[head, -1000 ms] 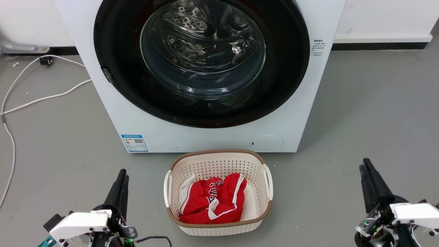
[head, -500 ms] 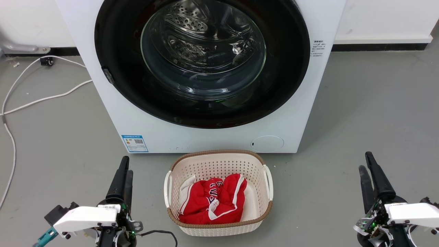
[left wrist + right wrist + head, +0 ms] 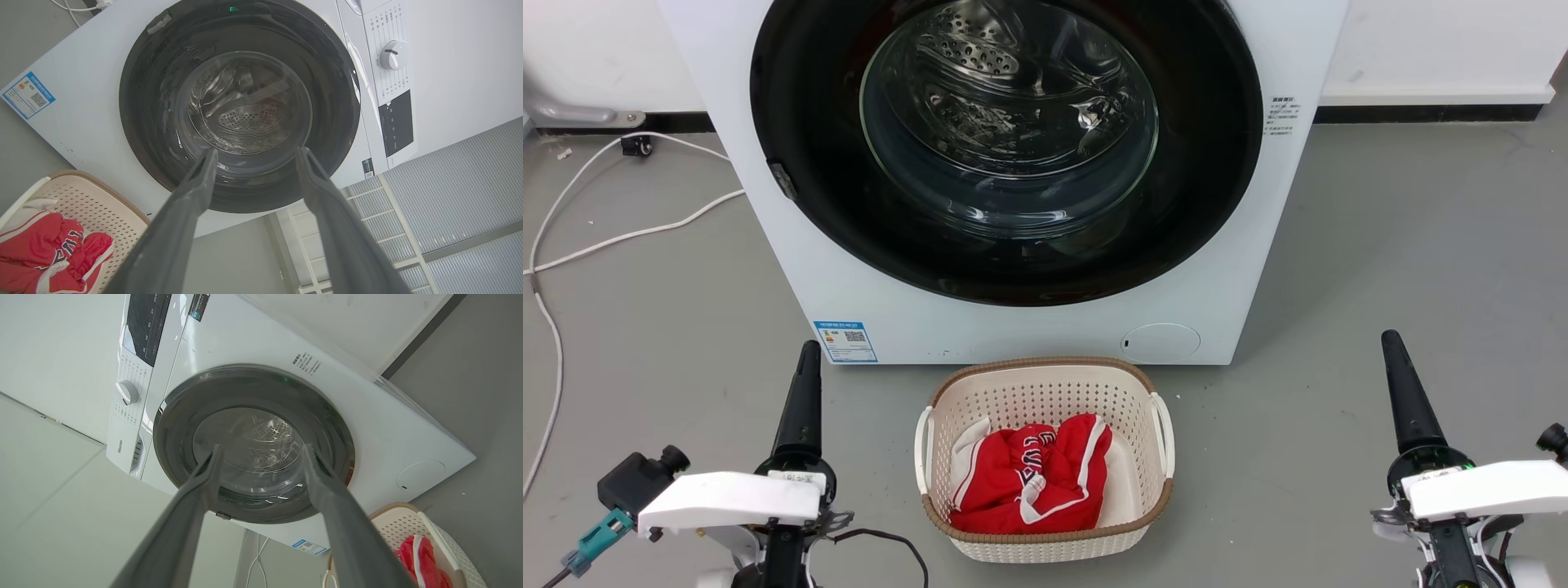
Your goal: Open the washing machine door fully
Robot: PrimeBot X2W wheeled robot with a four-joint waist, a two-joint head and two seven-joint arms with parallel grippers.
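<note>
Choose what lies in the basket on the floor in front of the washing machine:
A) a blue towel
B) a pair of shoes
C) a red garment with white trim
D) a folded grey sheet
C: the head view shows the basket holding a crumpled red garment with white stripes.

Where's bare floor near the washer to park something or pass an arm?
Free: grey floor right of the machine, down to the right gripper; floor between left gripper and white cables. Crowded: laundry basket sits close under the washing machine door.
</note>
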